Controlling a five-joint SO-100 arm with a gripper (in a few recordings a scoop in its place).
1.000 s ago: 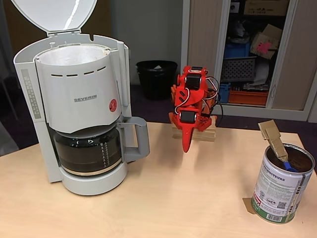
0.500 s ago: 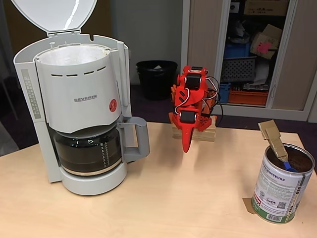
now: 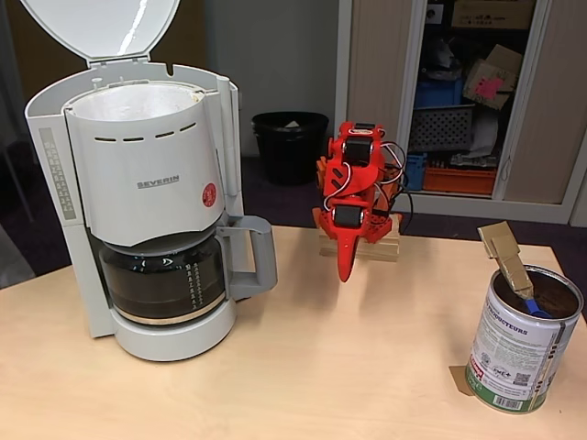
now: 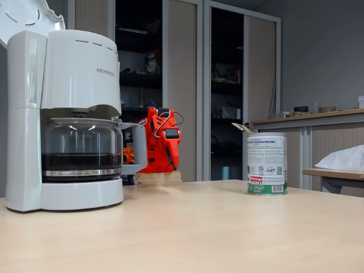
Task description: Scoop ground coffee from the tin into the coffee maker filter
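Empty, closed gripper [image 3: 346,271] hangs between coffee maker [image 3: 147,211] and tin [image 3: 521,344], clear table [image 3: 321,367] below.

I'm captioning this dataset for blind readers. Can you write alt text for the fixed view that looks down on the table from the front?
A folded red robot arm stands at the table's far edge, its fingers pointing down. On the left stands a white coffee maker with its lid open and its paper filter showing. On the right stands an open tin of ground coffee with a scoop in it.
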